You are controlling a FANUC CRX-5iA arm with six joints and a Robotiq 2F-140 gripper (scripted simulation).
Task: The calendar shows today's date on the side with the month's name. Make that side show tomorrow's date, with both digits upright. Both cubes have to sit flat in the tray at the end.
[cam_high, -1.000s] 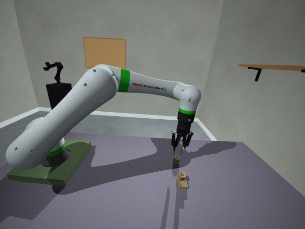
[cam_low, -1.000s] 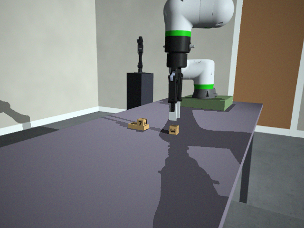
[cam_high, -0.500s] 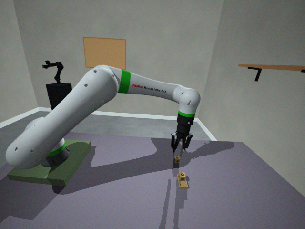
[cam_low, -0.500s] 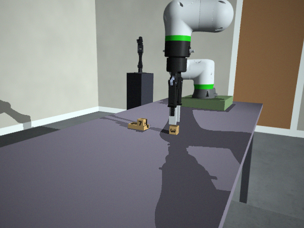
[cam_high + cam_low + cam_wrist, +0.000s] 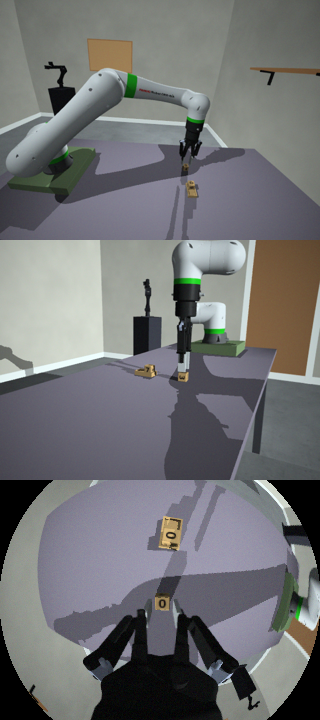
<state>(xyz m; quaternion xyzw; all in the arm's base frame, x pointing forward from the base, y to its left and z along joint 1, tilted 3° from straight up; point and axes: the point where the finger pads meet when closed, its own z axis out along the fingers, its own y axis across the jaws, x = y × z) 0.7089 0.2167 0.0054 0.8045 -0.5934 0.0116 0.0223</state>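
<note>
Purple-grey tabletop (image 5: 144,206) (image 5: 77,426) (image 5: 75,565) fills the foreground, with plain grey walls behind and a white robot arm (image 5: 160,90) (image 5: 186,263) reaching over it. Its gripper (image 5: 187,162) (image 5: 183,370) (image 5: 162,605) points straight down, fingers partly open with nothing between them. The step in hand looks like picking up the loose cube (image 5: 185,167) (image 5: 183,376) (image 5: 162,602). To do it well, the gripper should stay centred, come straight down until the pads sit beside two opposite faces, then close gently and evenly, so the cube neither twists nor skids. A low grip risks the fingertips pressing on the table; a high one could let the cube tip.

The loose cube sits on the table just below the fingertips; in the wrist view it lies across the gap between them, a 0 facing up. In the exterior view one side reads as a 3 lying on its face's plane, apparently not upright. Near it, apart from the gripper, the other cube (image 5: 191,184) (image 5: 149,368) (image 5: 171,535) rests in the small wooden tray (image 5: 192,196) (image 5: 142,373) (image 5: 172,519), also showing a 0 on top.

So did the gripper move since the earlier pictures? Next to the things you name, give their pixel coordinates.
Yes, the gripper (image 5: 187,160) (image 5: 183,370) (image 5: 162,605) went down, closer to the loose cube (image 5: 185,167) (image 5: 183,377) (image 5: 162,602).
</note>
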